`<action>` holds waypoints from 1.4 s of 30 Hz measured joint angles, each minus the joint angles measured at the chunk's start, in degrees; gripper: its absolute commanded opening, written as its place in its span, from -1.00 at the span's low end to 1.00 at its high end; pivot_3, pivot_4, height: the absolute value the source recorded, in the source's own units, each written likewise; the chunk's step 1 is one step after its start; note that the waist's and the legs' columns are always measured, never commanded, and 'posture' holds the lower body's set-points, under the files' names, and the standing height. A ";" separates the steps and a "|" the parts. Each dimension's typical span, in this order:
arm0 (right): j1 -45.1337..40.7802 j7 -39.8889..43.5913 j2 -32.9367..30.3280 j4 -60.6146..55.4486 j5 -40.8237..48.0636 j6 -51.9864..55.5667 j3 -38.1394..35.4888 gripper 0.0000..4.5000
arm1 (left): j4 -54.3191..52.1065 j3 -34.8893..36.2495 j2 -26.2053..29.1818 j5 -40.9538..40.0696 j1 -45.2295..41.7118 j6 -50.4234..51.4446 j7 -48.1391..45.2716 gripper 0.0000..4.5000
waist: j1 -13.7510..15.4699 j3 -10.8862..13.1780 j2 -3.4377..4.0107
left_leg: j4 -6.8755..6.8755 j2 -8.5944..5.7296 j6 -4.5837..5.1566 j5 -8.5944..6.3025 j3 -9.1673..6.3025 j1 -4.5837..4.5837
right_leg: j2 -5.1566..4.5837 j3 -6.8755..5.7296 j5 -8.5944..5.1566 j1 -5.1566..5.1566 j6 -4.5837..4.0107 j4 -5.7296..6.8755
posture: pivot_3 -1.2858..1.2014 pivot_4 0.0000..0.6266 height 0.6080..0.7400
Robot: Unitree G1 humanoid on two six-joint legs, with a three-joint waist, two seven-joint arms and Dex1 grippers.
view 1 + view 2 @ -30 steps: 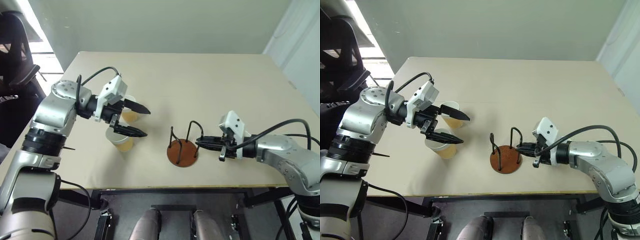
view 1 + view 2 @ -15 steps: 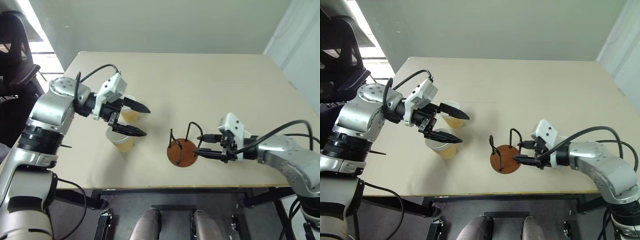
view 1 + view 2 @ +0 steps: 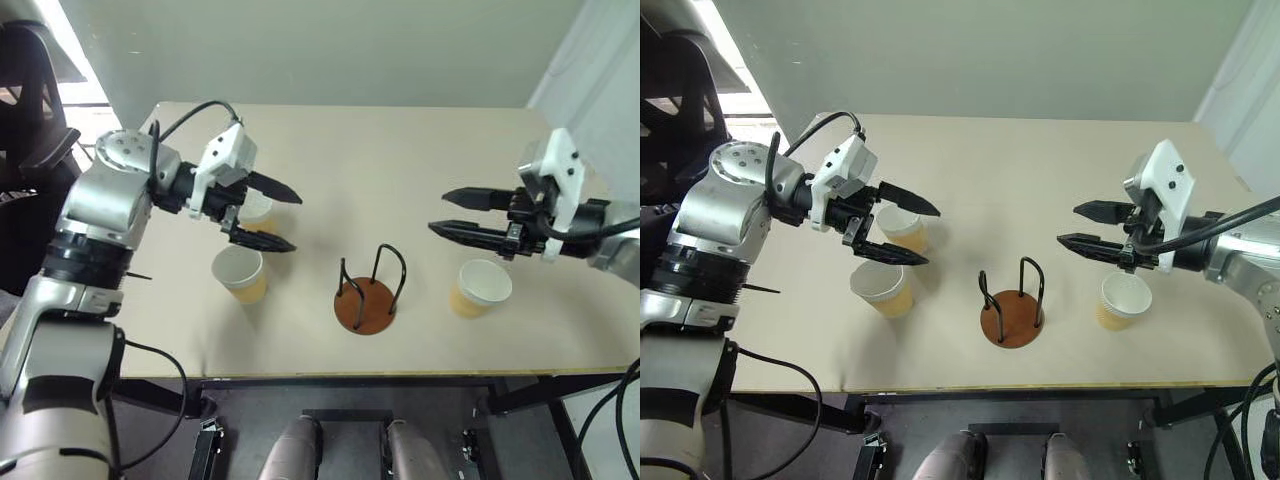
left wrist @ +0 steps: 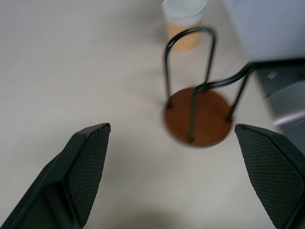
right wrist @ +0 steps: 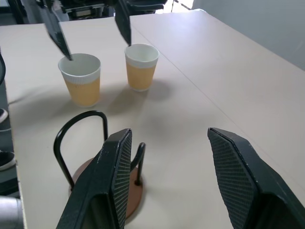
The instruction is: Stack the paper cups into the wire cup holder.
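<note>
Cups (image 3: 240,273) stand empty beside the bare holder (image 3: 365,304); left fingers wide, right fingers half open, both holding nothing.

A pale beige surface (image 3: 400,160) with a smooth, matte top fills the middle of the room, its near edge straight and its far corners rounded. Behind it stands a plain grey-green wall (image 3: 330,50), meeting a lighter white wall or panel (image 3: 600,90) on the right side. At the far left, bright daylight falls across a light floor (image 3: 85,95), beside a black chair (image 3: 25,120). Under the near edge, dark frame bars (image 3: 340,385) run above a grey floor (image 3: 790,440).
</note>
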 measured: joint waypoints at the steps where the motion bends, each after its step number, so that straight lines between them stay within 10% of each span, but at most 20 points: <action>1: 0.00 0.11 -0.40 0.23 -0.02 -0.15 0.00 0.11 | 1.44 -0.16 -0.05 2.04 -0.51 -2.29 0.57 1.00 | -0.01 0.00 0.00 | 0.01 0.00 0.00 0.00 0.00 -0.07 | 0.00 0.00 -0.01 -0.06 0.02 0.00 | 0.03 -0.52 1.00; 14: -3.38 7.49 -6.87 1.58 -0.40 -4.15 0.75 0.11 | 23.55 -3.00 0.44 25.00 -6.30 -28.39 9.18 1.00 | 0.02 0.00 0.00 | 0.12 -0.04 0.11 -0.06 0.01 -0.42 | -0.02 -0.03 -0.04 -0.34 0.18 0.01 | 0.03 -0.52 1.00; 35: -3.99 7.85 -6.87 2.50 -0.28 -4.17 1.19 0.11 | 37.84 -4.82 -2.88 37.26 -8.52 -40.27 19.89 1.00 | -0.02 0.00 -0.01 | 0.24 -0.07 0.15 -0.04 0.05 -0.39 | -0.01 -0.06 -0.01 -0.36 0.20 0.13 | 0.03 -0.52 1.00; 42: -4.00 7.95 -6.87 2.52 -0.30 -4.43 1.19 0.13 | 40.51 -4.83 -5.86 37.84 -8.52 -40.61 21.20 0.12 | -0.04 -0.01 -0.01 | 0.32 -0.04 0.17 -0.02 0.06 -0.39 | -0.03 -0.01 0.07 -0.36 0.27 0.19 | 0.03 -0.52 1.00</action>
